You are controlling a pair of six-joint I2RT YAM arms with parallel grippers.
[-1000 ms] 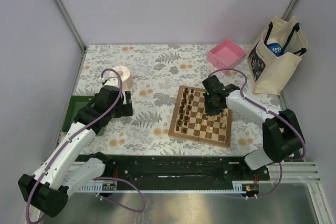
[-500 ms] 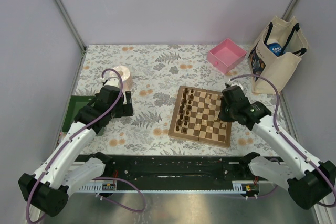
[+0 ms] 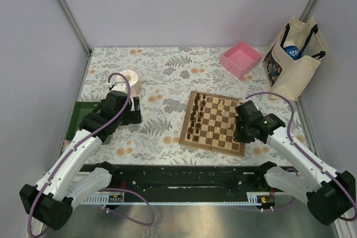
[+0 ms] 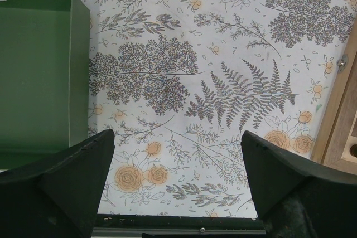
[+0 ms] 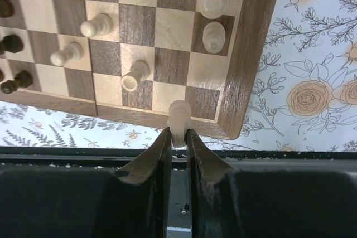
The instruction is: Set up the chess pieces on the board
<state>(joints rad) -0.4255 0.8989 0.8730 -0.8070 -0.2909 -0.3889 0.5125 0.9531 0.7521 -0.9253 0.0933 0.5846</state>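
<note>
At the left of the overhead view, my left arm is bent at the elbow with its wrist pointing down. The left gripper (image 4: 177, 137) hangs over the floral cloth (image 4: 223, 82), jaws wide apart and empty, with one green tray (image 4: 33, 71) upper left in its wrist view. The board (image 3: 209, 145) lies centre-right. In the right wrist view I count seven pale chess pieces (image 5: 96, 25) on squares and three dark ones at the left edge. The right arm bends in from lower right. The right gripper (image 5: 178, 132) is clamped on one pale piece (image 5: 179, 112) over the board's lower border. Print on the tote bag (image 3: 290, 76) is too small to read.

Plain lilac walls (image 3: 195, 4) enclose a floral-clothed table (image 3: 167, 65) under even light.
</note>
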